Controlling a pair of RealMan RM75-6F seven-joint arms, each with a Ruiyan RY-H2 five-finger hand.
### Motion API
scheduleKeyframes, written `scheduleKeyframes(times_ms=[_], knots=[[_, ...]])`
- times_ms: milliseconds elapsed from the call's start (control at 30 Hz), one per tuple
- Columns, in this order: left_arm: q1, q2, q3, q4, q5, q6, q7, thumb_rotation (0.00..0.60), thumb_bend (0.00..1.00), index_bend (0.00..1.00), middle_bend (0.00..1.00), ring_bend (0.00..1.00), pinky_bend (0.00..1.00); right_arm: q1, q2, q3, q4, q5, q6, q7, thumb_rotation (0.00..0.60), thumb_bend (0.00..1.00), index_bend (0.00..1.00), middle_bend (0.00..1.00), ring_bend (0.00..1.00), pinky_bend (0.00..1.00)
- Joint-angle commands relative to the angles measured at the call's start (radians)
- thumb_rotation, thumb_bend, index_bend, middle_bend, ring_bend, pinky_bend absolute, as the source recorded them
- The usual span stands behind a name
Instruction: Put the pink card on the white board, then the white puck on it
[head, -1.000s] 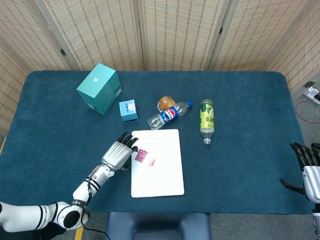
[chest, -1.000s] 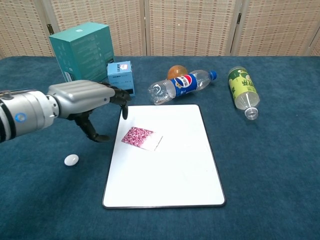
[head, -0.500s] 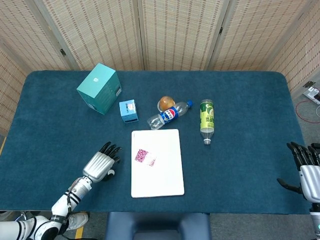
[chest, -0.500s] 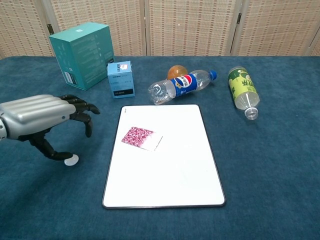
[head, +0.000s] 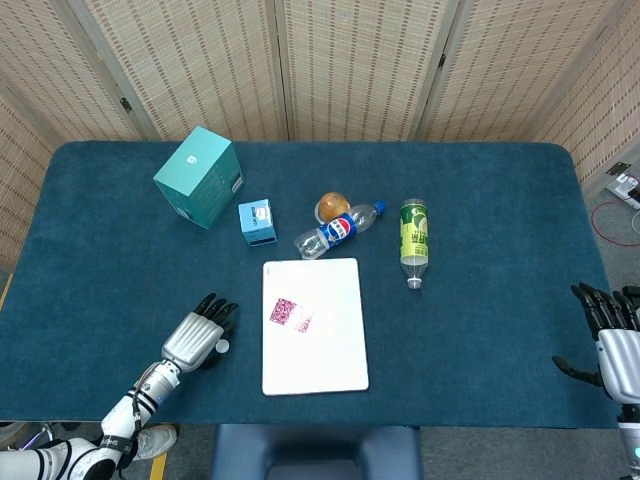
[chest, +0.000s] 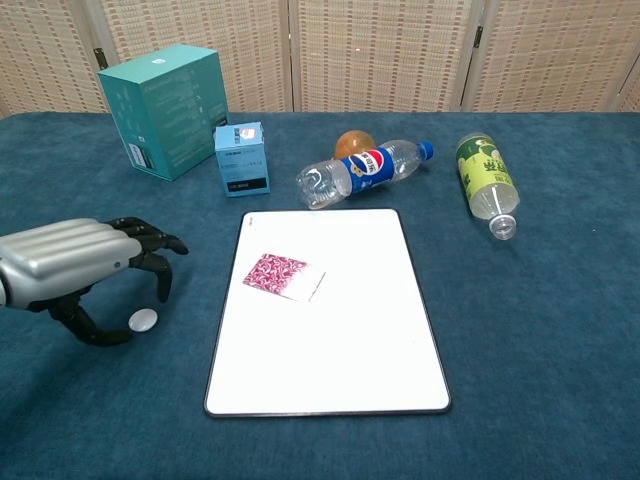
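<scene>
Just beyond the left hand's (chest: 75, 275) thumb tip, under its arched, spread fingers, the white puck (chest: 143, 320) lies on the blue surface (chest: 540, 330); that hand grasps nothing. Further to its right, the pink card (chest: 284, 275) already lies on the white board (chest: 330, 340). Far off, the right hand (head: 612, 340) hangs open, so the left is nearer.

Bench (head: 500, 330) covered in dark teal-blue cloth, rounded corners, fills most of both views. Behind it, folding screen (head: 350, 65) of beige woven panels with pale frames and dark hinges, spans the full back. Grey floor (head: 610, 215) at right edge with a red cable (head: 612, 222) and white connector. Yellow floor tape (head: 158, 468) bottom left. Even, diffuse light, soft shadows.
</scene>
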Motion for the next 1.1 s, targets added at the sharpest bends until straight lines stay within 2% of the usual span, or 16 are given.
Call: scheduleKeyframes(times_ms=[33,1100], knots=[[0.004,-0.006,-0.005,0.010,0.002,-0.008,-0.006,0.600,0.33,0.43,0.13,0.10,0.00,0.000,0.001,0.000,-0.001,-0.001,0.001,-0.001,0.600,0.02,0.07,0.11,0.09,0.00],[0.029,-0.021,-0.045,0.046,0.015,-0.061,-0.016,0.600,0.38,0.48,0.13,0.10,0.00,-0.001,0.002,-0.001,-0.011,0.005,0.001,-0.012,0.600,0.02,0.07,0.11,0.09,0.00]])
